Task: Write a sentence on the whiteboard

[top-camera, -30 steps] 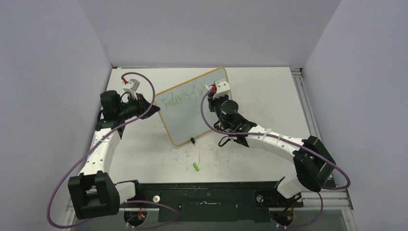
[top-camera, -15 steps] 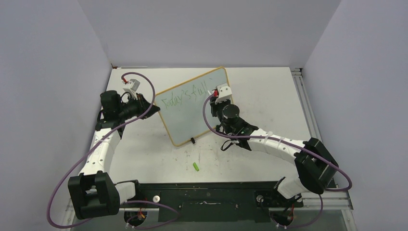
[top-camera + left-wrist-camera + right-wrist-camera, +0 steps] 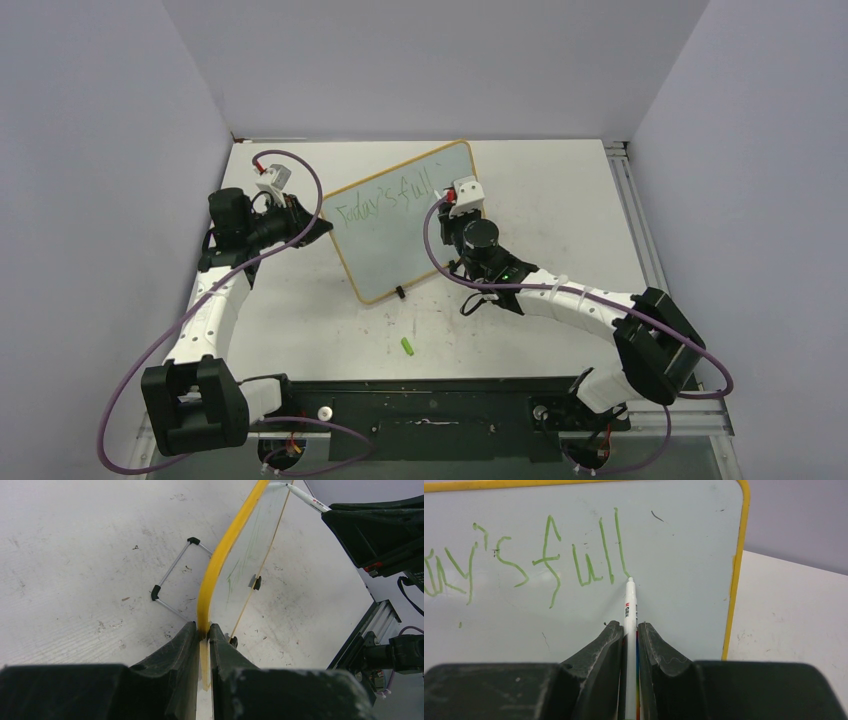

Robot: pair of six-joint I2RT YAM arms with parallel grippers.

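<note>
Lettering of the sentence (image 3: 549, 560), in thin green strokes, is seen on the upper part of the whiteboard (image 3: 395, 255), which is propped upright on the worktop (image 3: 560, 200). "Today's full" can be read, with nothing beneath it yet. A white marker (image 3: 629, 600) is clamped between the right fingers (image 3: 610, 637), its tip set at the foot of the last "l". The board's yellow frame is pinched at its left edge by the closed left fingers (image 3: 182, 642). Writing is judged about half done: the tip should be lifted and brought to the free area below for the next word.
</note>
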